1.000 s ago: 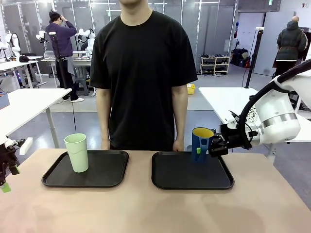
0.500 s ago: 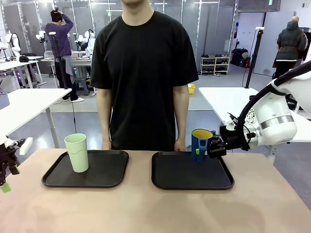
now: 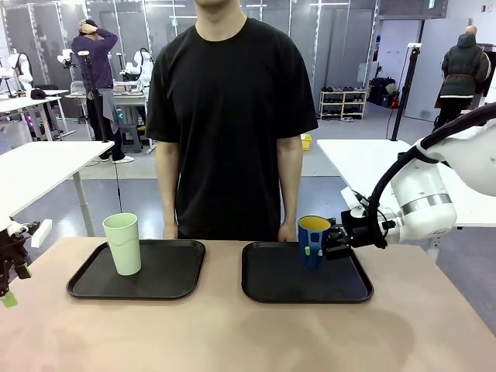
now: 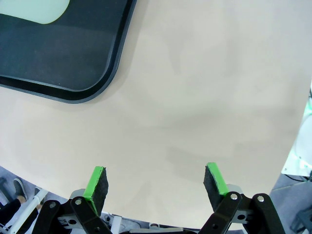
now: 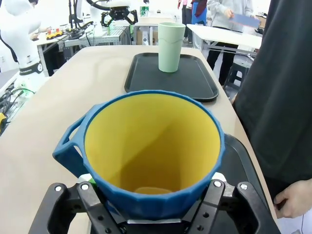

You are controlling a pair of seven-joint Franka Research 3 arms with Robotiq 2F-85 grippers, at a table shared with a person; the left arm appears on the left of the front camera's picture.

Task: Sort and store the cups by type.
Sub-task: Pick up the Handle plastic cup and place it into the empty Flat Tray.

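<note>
The dark blue mug (image 3: 311,242) with its yellow inside stays upright, my right gripper (image 3: 319,248) shut on its wall, low over the far part of the right black tray (image 3: 341,288). In the right wrist view the mug (image 5: 151,146) bulks large between my fingers (image 5: 214,187), its handle to the left. Whether it touches the tray I cannot tell. The mint-green tumbler (image 3: 122,243) stands upright on the left black tray (image 3: 170,277). My left gripper (image 4: 156,181) hangs open over bare table near that tray's corner (image 4: 92,87).
A person in a black shirt stands at the far edge, hands hanging by the table rim; one hand (image 5: 292,202) is close to the right tray. The tan tabletop (image 3: 232,333) in front of both trays is free room.
My right gripper has carried the blue mug leftward and down toward the right tray. The left arm and the tumbler have not moved.
</note>
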